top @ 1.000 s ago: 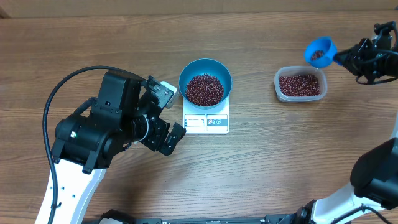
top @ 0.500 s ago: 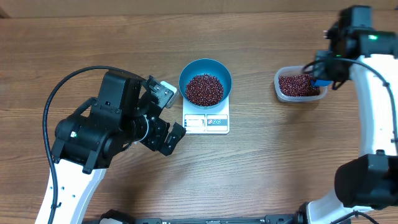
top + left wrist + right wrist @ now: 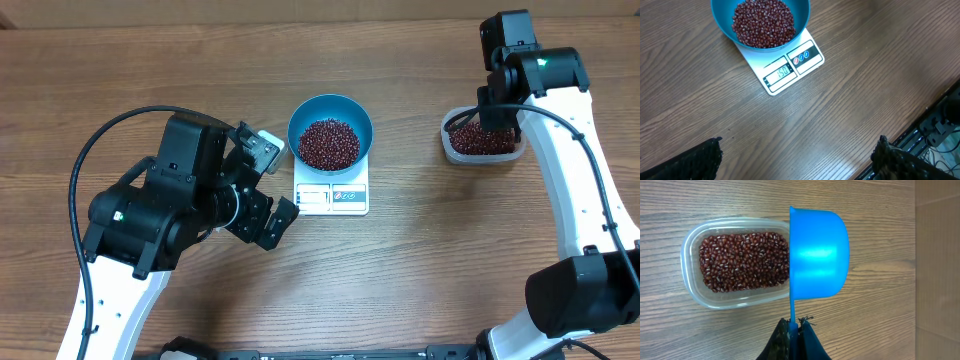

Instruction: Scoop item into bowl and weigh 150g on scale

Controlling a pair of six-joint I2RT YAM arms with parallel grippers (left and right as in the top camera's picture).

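**Left arm:** Sits on the near side of the scale [image 3: 331, 198], to its left, with the elbow folded and a black cable looping over it. The left gripper [image 3: 275, 183] is high and just beside the scale's left edge, not touching it. Jaws are spread wide and hold nothing. Its wrist cam looks down on the scale front and the bowl [image 3: 362, 115].

**Scale:** Flat on the table [image 3: 450, 280], display edge toward the near side. Digits are lit, but not read here.

**Bowl:** Stands on the scale's far part and overhangs it left, right and rear. The task beans [image 3: 329, 143] are heaped inside, below the rim. No spill seen around the scale.

**Right arm:** Reaches from the near right corner up to well right of the scale, slightly beyond it. The forearm runs along the right side and the wrist is bent down. The right gripper [image 3: 794, 335] is clamped tight on the thin handle of the blue scoop [image 3: 817, 255]. The scoop is turned on edge, mouth toward the clear tub [image 3: 690, 280], over the tub's end. The tub holds more beans [image 3: 745, 260].

**Clearance:** Bare wood lies between scale and tub, and a broad bare strip lies near of the scale. The table's far edge runs well behind the tub.
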